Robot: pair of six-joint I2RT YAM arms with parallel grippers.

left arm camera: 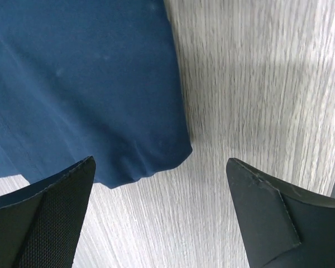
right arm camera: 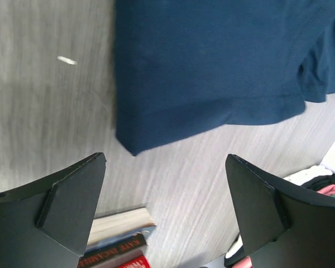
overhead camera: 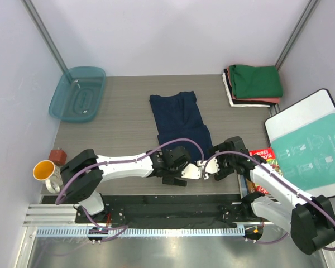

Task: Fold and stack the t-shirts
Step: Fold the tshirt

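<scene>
The navy t-shirt lay spread on the middle of the bench, with its near edge just ahead of both arms. We saw the left hand released, its fingers wide apart over one near corner of the shirt and grasping nothing. The right hand was also released and empty, over the other near corner. At the far right corner of the bench sat a stack of folded t-shirts, green on top with salmon and white beneath.
</scene>
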